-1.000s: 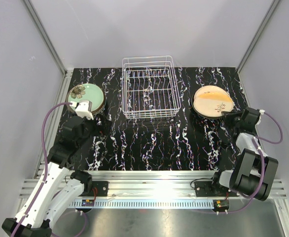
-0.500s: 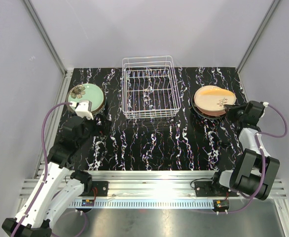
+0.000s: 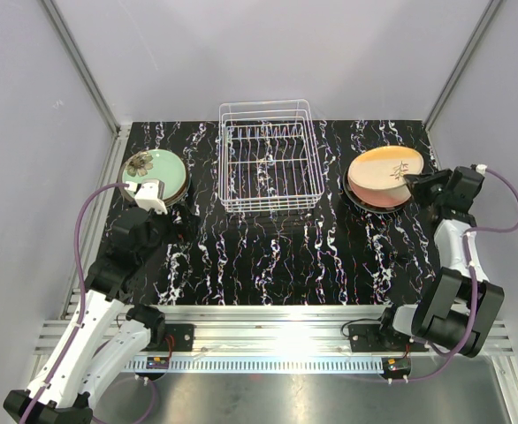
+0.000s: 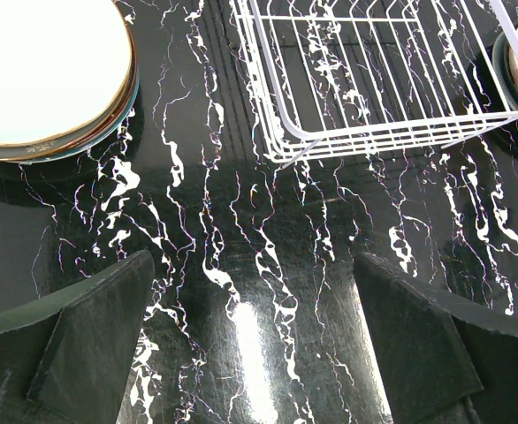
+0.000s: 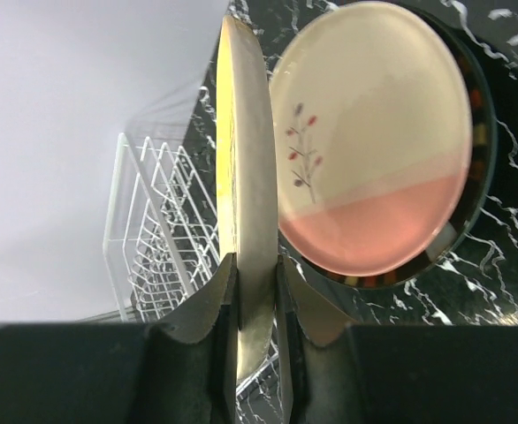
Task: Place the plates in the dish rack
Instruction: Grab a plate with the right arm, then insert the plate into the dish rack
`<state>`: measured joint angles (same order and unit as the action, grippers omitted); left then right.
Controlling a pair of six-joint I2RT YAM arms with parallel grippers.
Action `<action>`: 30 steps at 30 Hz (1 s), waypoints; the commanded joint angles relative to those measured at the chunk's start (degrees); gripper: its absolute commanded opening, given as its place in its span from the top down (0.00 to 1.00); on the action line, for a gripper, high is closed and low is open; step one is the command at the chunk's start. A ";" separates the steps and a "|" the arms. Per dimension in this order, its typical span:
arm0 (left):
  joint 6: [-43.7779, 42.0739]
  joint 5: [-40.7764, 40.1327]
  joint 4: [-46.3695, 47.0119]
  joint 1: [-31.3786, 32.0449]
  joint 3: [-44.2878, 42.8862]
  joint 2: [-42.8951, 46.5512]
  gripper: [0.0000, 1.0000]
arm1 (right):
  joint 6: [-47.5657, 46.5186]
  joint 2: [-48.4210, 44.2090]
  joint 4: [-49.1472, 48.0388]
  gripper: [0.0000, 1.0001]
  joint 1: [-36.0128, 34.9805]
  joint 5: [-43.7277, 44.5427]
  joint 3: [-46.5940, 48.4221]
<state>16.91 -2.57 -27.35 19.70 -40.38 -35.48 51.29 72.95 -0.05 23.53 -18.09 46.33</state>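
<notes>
My right gripper (image 3: 417, 185) is shut on the rim of an orange-yellow plate (image 3: 383, 166) and holds it tilted up off the right stack. In the right wrist view the plate (image 5: 246, 150) stands edge-on between my fingers, with the gripper (image 5: 257, 291) shut on it. A cream and pink plate (image 5: 374, 150) with a twig mark lies flat below on darker plates. The white wire dish rack (image 3: 264, 208) stands at the back centre with no plates in it. A mint-green floral plate (image 3: 153, 170) tops the left stack. My left gripper (image 4: 255, 353) is open and empty above the table, near that stack (image 4: 47, 71).
The black marbled table has grey walls on three sides. The rack's front corner (image 4: 285, 146) lies ahead of the left gripper. The right stack's dark bottom plate (image 3: 358, 201) sits right of the rack. The rack also shows behind the held plate in the right wrist view (image 5: 157, 230).
My right gripper has lifted the right edge of the orange plate, tilting it up off the stack, and moved back and slightly right. The left arm has not moved.
</notes>
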 commanded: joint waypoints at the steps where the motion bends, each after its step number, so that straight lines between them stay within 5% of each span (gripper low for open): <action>1: -0.65 -0.68 1.78 0.16 -1.81 0.33 0.01 | 0.39 -1.23 -7.42 1.00 0.20 -5.82 7.28; 30: -0.82 -2.53 1.51 0.16 -1.81 -0.99 0.01 | -13.40 21.97 7.25 1.00 -15.09 -8.11 46.11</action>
<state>16.82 -3.90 -27.38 19.70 -40.38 -36.12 39.79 93.95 10.26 10.37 -23.62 85.06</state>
